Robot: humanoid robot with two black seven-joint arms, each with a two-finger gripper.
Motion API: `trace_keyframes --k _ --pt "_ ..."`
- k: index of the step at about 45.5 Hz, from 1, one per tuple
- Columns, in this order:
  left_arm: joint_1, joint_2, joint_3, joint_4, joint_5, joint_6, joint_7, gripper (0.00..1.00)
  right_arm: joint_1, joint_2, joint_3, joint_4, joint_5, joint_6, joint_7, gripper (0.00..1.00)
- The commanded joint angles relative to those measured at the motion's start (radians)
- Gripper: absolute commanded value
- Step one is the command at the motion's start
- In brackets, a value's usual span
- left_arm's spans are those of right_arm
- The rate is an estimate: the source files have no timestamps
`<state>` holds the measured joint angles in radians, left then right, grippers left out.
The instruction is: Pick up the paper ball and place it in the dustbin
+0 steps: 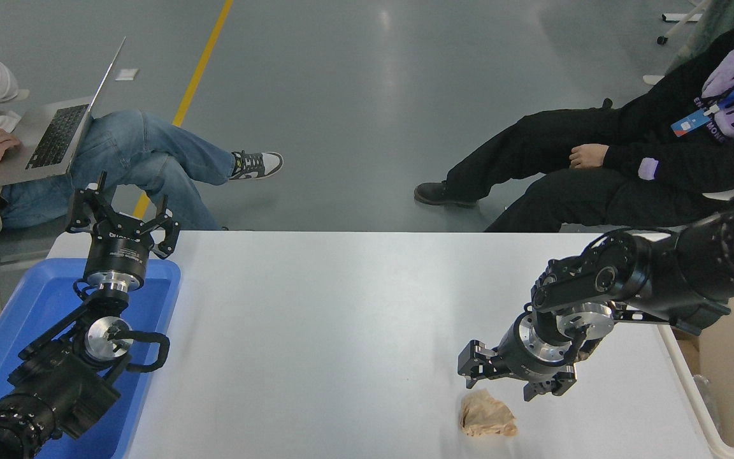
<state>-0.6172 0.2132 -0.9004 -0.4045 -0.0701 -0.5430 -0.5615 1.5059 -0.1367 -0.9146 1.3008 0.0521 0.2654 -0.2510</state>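
The white table (341,331) is carrying a tan paper ball (487,415), which is lying on the surface near the front edge, just below the spread fingers of the right gripper (499,390). A blue tray (162,274) is sitting at the table's left end, under the parked left arm, well apart from that gripper.
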Motion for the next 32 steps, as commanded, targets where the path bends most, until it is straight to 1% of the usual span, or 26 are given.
trace_keyframes --k 1,8,19,32 --pt "-0.001 0.0 0.0 0.0 0.001 0.0 0.0 0.99 -0.056 0.023 0.016 -0.034 -0.001 -0.054 -0.001 0.93" --pt "0.001 0.0 0.0 0.001 0.0 0.0 -0.001 0.99 -0.087 0.026 0.023 -0.051 -0.003 -0.074 -0.001 0.93" --pt "-0.001 0.0 0.0 0.0 0.0 0.0 -0.001 0.99 -0.122 0.075 0.034 -0.087 -0.004 -0.078 -0.001 0.94" --pt "0.001 0.0 0.0 0.0 0.001 0.0 -0.001 0.99 -0.157 0.086 0.025 -0.13 -0.006 -0.091 -0.001 0.93"
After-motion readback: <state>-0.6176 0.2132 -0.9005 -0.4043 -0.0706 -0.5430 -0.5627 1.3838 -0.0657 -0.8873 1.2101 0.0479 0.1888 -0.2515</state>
